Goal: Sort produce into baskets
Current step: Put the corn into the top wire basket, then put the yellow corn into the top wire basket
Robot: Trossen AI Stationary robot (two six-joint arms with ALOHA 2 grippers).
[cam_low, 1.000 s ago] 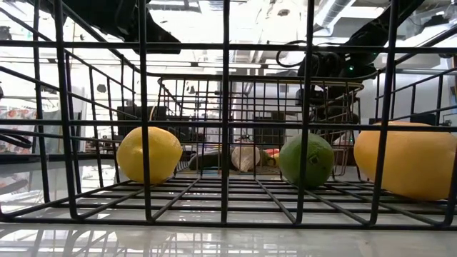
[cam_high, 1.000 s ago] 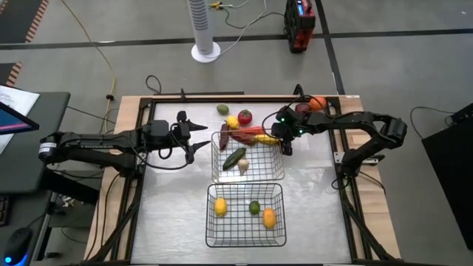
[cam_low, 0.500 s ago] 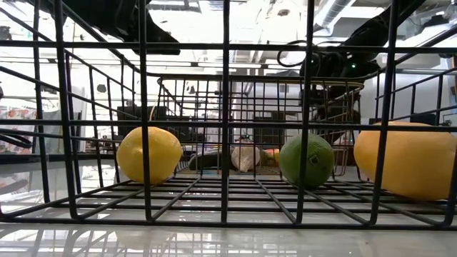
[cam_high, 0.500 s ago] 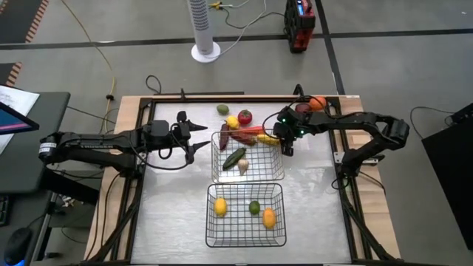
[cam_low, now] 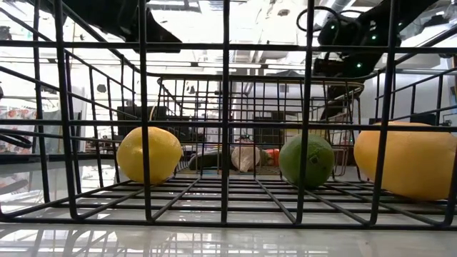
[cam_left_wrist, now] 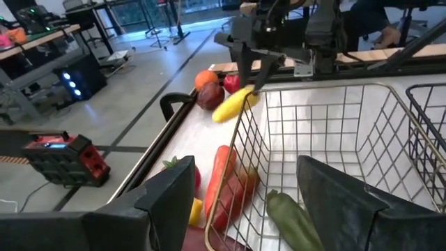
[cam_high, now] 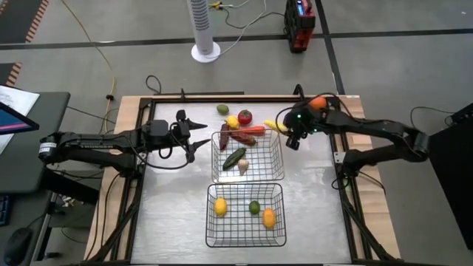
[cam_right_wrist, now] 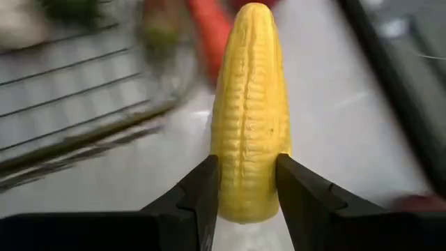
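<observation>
Two wire baskets sit on the table (cam_high: pixel 170 214), one behind the other. We see the far basket (cam_high: pixel 275 176) holding a cucumber (cam_high: pixel 235 157) and a garlic bulb (cam_high: pixel 243 167), with a long red pepper (cam_high: pixel 246 131) lying across its back rim. The near basket (cam_high: pixel 211 238) holds a lemon (cam_high: pixel 220 206), a lime (cam_high: pixel 254 207) and a second yellow-orange fruit (cam_high: pixel 269 217).

The right gripper (cam_high: pixel 290 131) is raised just beside the far basket's back right corner. Its two fingers (cam_right_wrist: pixel 197 197) are closed on the lower end of an ear of corn (cam_right_wrist: pixel 249 104), which points forward from the grip. In the left wrist view we see the corn hanging clear of the table, just outside the basket rim.

Loose produce lies behind the far basket: a green lime (cam_high: pixel 222 109), a small yellow fruit (cam_high: pixel 233 122) and a tomato (cam_high: pixel 244 116). An orange (cam_high: pixel 317 103) and a dark red fruit (cam_left_wrist: pixel 210 96) sit at the table's back right corner.

The left gripper (cam_high: pixel 196 137) waits left of the far basket, its fingers spread wide and holding nothing.
</observation>
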